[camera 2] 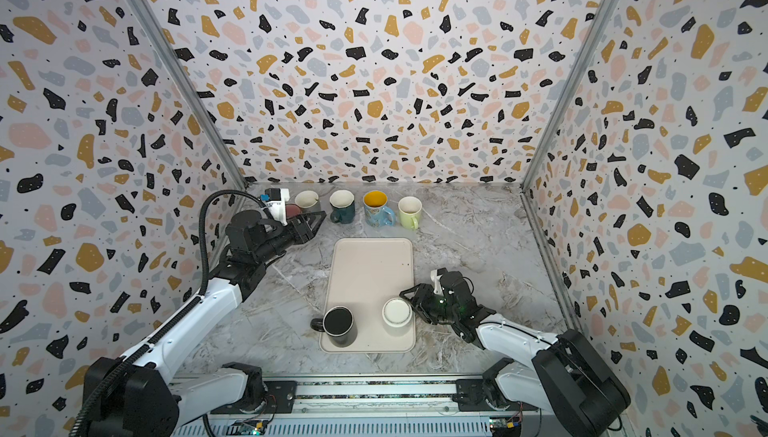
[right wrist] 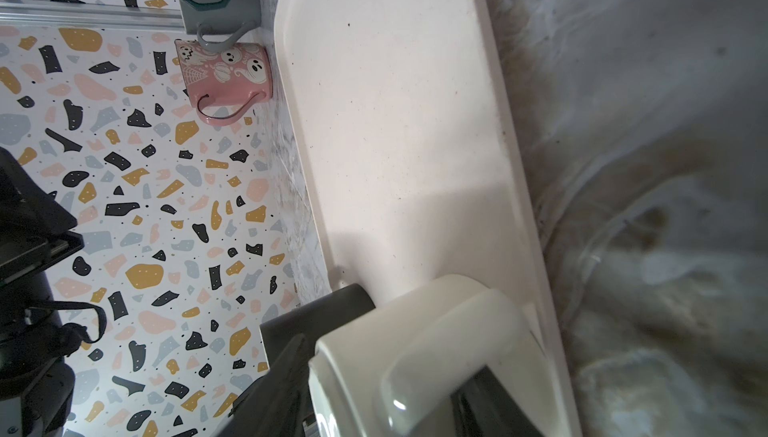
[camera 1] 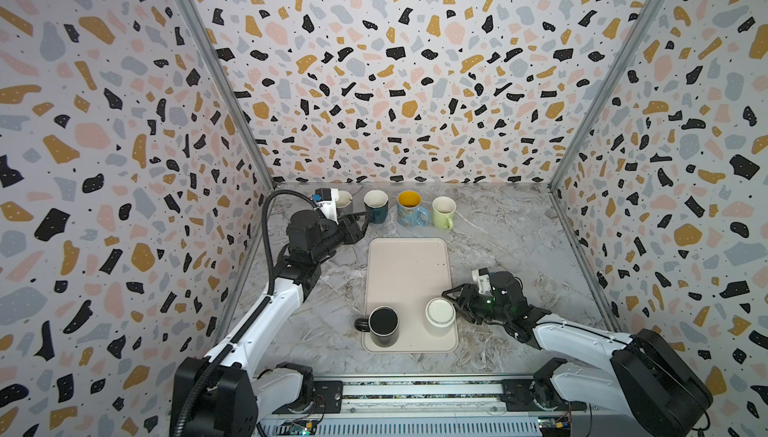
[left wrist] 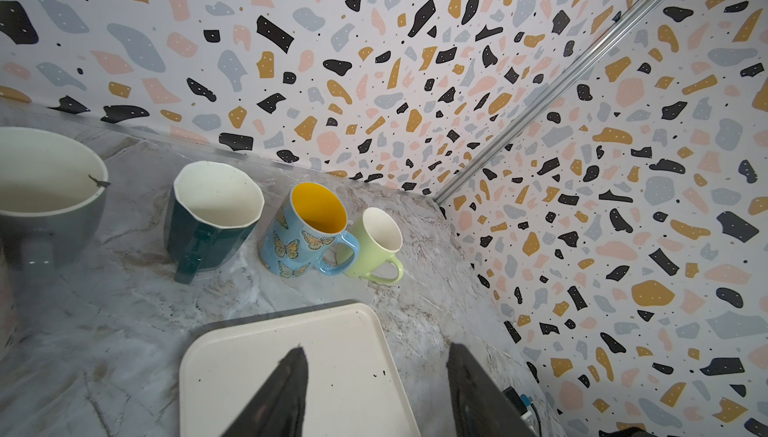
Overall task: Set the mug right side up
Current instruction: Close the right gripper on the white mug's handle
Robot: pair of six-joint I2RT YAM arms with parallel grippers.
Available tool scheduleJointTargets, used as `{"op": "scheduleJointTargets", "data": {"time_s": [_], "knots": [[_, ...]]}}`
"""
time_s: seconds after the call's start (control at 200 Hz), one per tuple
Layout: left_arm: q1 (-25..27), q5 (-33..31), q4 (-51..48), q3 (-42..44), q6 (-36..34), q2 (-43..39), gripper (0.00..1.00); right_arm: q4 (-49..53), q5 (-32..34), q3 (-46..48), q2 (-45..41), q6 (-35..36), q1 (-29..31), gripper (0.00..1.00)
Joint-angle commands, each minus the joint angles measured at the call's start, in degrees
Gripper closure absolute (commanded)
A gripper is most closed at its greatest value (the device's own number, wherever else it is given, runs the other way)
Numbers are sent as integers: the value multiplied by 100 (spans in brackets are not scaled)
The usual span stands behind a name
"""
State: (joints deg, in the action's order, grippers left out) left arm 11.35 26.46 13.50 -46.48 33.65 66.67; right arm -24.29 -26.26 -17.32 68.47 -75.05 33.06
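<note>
Left gripper (left wrist: pixel 376 356): raised over the tray's far end near the back row, jaws moderately apart, nothing between them. Back row of the marbled worktop (camera 1: pixel 498 248), upright and mouths up where visible: pink ghost-print mug (right wrist: pixel 226 75), largely hidden behind the left wrist in both top views; grey mug (camera 1: pixel 344 202) with pale inside; dark green mug (camera 1: pixel 376 205), faceted rim; blue butterfly mug (camera 1: pixel 409 208), yellow inside; light green mug (camera 1: pixel 443 211), just beside the blue one. Cream tray (camera 1: pixel 407 273): centre of the worktop, long side running front to back, far half bare. Black mug (camera 1: pixel 383 325): near-left part of the tray, handle over the left rim; base up or mouth up cannot be told. White mug (camera 1: pixel 440 312): near-right part of the tray, flat base facing up, well apart from the black mug. Right gripper (camera 1: pixel 452 302): low at the tray's right edge, one finger on each side of the white mug's handle; whether they press it cannot be told
</note>
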Motion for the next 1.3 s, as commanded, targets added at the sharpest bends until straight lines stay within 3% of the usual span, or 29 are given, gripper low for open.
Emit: {"op": "scheduleJointTargets", "data": {"time_s": [0.0, 0.456, 0.831, 1.091, 1.291], "knots": [[-19, 10, 127, -72, -104, -7, 45, -207, -33, -230, 89, 159, -36, 50], [-19, 12, -42, -98, -185, 21, 45, -711, -290, -325, 957, 253, -114, 60], [-20, -43, -171, -123, -280, -13, 44, -893, -504, -447, 1291, 356, -133, 100], [-20, -52, -190, -140, -297, -14, 44, -989, -555, -508, 1108, 522, -126, 100], [-19, -53, -182, -156, -284, -5, 44, -740, -508, -725, 631, 1062, -124, 100]]}}
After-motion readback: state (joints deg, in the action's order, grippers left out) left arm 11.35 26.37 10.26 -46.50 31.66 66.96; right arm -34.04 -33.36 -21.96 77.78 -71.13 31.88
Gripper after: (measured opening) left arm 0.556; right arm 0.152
